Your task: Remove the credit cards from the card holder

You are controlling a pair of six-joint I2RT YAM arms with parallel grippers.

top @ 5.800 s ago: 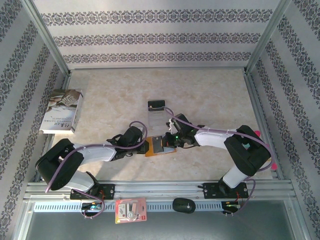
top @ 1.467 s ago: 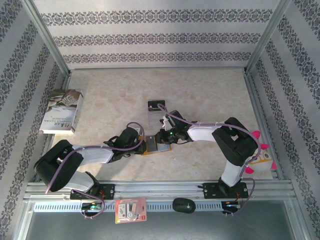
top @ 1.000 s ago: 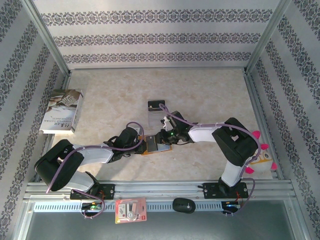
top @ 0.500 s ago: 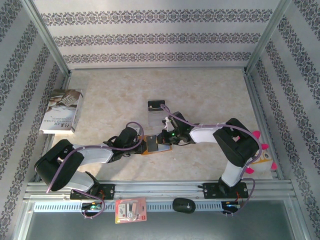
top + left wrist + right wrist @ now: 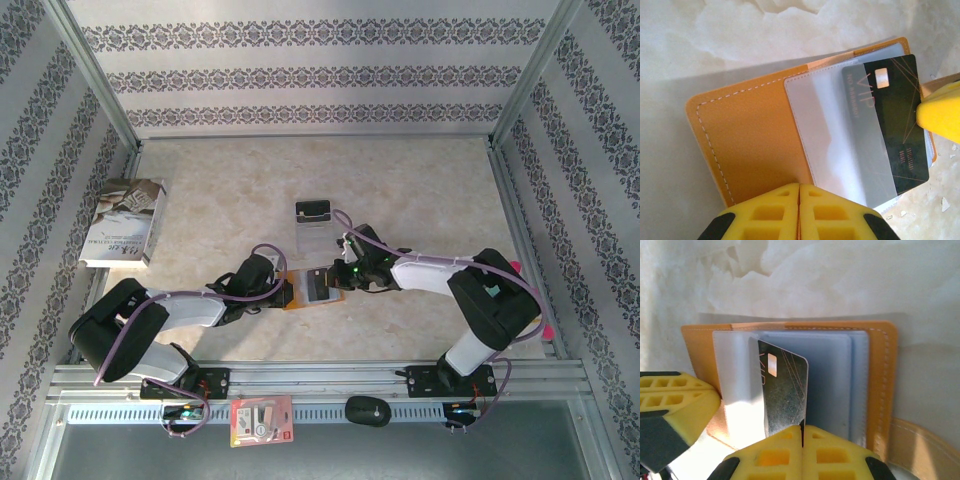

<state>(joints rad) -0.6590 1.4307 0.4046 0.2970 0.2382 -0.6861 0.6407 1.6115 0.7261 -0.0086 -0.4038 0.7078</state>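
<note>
The orange-tan card holder (image 5: pixel 296 291) lies open on the table between both arms. My left gripper (image 5: pixel 799 186) is shut on the holder's near edge (image 5: pixel 755 135), pinning it. A black credit card (image 5: pixel 785 390) with a small chip and "VIP" lettering sticks partway out of a translucent grey-blue pocket (image 5: pixel 840 130). My right gripper (image 5: pixel 802 429) is shut on that card's near edge. In the left wrist view the card (image 5: pixel 895 130) slants out toward the right gripper's yellow finger (image 5: pixel 940 112). From above, the left gripper (image 5: pixel 283 288) and right gripper (image 5: pixel 340 278) flank the holder.
A clear plastic stand (image 5: pixel 315 238) sits just beyond the holder, with a small black card-like piece (image 5: pixel 313 209) at its far end. A book (image 5: pixel 123 222) lies at the far left. A red-and-white packet (image 5: pixel 262 420) and a black object (image 5: pixel 367 410) rest on the front rail.
My right gripper has drawn back to the right with the black card, which now shows further out of the pocket. The left gripper has closed on the holder.
</note>
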